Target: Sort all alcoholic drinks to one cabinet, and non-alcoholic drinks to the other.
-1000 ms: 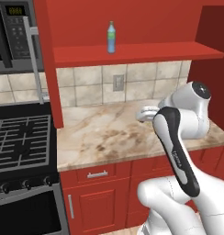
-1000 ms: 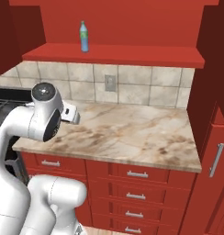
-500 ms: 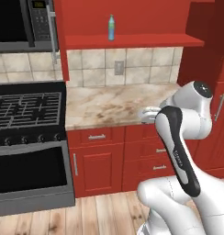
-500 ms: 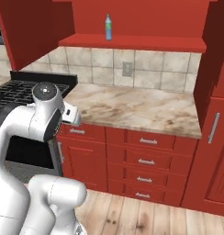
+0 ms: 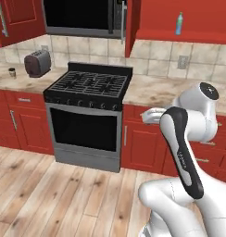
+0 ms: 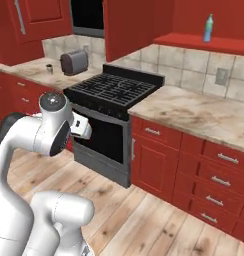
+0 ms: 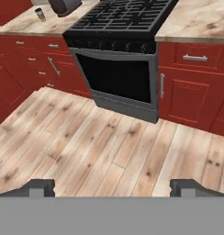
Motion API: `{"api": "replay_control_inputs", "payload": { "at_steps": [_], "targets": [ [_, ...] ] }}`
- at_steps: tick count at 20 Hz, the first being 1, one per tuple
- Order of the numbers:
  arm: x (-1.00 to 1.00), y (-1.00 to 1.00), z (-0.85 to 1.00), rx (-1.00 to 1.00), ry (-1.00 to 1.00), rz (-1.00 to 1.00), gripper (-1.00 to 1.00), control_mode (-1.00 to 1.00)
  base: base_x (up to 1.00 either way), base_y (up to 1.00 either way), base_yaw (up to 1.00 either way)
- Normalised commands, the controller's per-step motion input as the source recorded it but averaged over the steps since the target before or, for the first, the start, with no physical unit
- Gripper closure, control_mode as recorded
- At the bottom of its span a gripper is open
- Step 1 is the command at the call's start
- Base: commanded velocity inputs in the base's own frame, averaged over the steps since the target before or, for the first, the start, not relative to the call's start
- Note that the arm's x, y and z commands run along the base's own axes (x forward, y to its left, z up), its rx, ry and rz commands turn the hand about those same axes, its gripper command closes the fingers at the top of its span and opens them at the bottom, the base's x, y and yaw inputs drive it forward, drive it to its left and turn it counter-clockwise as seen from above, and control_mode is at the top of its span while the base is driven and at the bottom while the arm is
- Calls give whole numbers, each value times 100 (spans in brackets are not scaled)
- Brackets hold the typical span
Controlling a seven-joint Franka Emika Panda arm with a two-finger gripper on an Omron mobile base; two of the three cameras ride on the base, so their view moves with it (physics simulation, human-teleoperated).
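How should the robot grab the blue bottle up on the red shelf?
Pinch the blue bottle around its straight middle, coming level from the shelf's open front. It stands upright and slim, so the open pincer probably fits either side.

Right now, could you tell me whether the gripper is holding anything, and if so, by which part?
Nothing is held. The gripper is open, its fingertips wide apart with only bare wood floor between them.

Arm folded at elbow, end effector (image 7: 112,187) empty, jaws wide apart
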Motion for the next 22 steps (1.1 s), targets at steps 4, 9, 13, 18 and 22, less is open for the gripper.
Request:
{"api": "replay_control_inputs", "payload": {
  "at_steps": [4, 9, 13, 18, 22],
  "targets": [
    [0, 0, 0, 0, 0, 0, -100, 100, 5, 39, 66],
    [0, 0, 0, 0, 0, 0, -100, 100, 40, 42, 66],
    [0, 0, 0, 0, 0, 0, -100, 100, 58, 39, 63],
    [0, 0, 0, 0, 0, 0, -100, 100, 91, 23, 54],
    [0, 0, 0, 0, 0, 0, -100, 100, 100, 0, 39]
  ]
}}
